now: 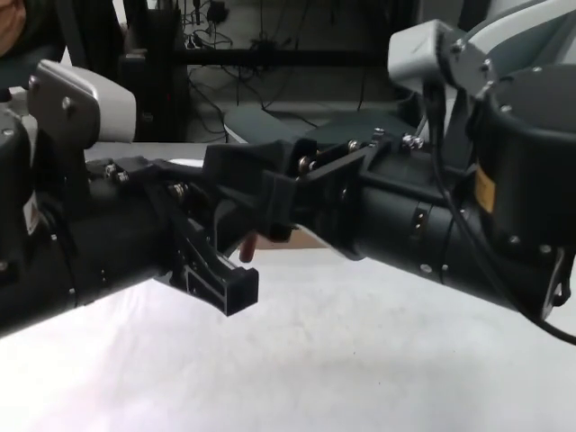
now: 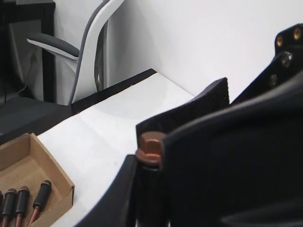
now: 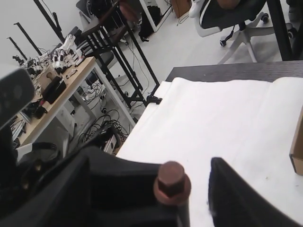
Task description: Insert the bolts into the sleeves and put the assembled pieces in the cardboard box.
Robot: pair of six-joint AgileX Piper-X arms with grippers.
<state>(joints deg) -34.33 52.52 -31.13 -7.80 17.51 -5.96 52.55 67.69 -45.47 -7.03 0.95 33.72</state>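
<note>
I'm seeing the left end effector (image 2: 147, 201) clamping a copper-headed bolt (image 2: 150, 147), the right end effector (image 3: 151, 208) gaping around it. The left wrist view is adding the cardboard box (image 2: 62, 201).

The copper-coloured metal hex-head bolt (image 2: 150, 147) has a dull, slightly worn sheen. The black plastic end effector fingers (image 2: 203, 101) are matt, and one face carries a fine, rough dotted grip texture. The black arm housing (image 1: 504, 180) looks smoother and semi-glossy, studded with bright metal screw heads (image 1: 413, 141). A pale grey plastic cover (image 1: 90, 94) has a smooth satin finish. The white sheet on the bench (image 3: 227, 118) is matt; whether it is cloth or paper is unclear. The brown cardboard box (image 2: 49, 168) is raw, matt board and holds matt black sleeves (image 2: 42, 191) with coppery shanks.
</note>
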